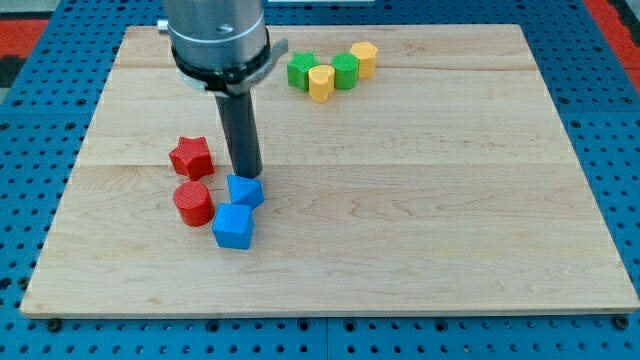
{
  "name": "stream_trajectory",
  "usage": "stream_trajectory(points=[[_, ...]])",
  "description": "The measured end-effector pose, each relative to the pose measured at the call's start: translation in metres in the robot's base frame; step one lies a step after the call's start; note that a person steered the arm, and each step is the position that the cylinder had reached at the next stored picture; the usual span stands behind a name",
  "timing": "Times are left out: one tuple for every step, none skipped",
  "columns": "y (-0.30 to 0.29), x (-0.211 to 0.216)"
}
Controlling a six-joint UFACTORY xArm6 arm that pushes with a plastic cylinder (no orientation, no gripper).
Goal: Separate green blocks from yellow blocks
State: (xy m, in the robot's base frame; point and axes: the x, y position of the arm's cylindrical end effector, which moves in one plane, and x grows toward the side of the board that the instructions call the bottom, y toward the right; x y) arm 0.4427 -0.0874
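Near the view's top, four blocks sit in a touching row: a green block (301, 71), a yellow block (320, 83), a green round block (345, 71) and a yellow block (364, 59). My tip (246, 175) is well below and left of them, at the top edge of a small blue block (246, 191). The rod rises to the arm's flange at the view's top.
A blue cube (233, 226) lies just below the small blue block. A red star block (190, 157) and a red cylinder (193, 203) lie left of my tip. The wooden board (450, 200) rests on a blue pegboard.
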Motion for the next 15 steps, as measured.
stream_trajectory(points=[[-0.009,-0.035],[-0.106,-0.034],[-0.112,-0.008],[-0.147,0.012],[-0.194,0.088],[-0.124,0.141],[-0.056,0.141],[-0.043,0.132],[-0.038,0.115],[-0.038,0.085],[-0.030,0.059],[-0.028,0.031],[-0.036,-0.001],[-0.008,-0.019],[0.048,-0.034]])
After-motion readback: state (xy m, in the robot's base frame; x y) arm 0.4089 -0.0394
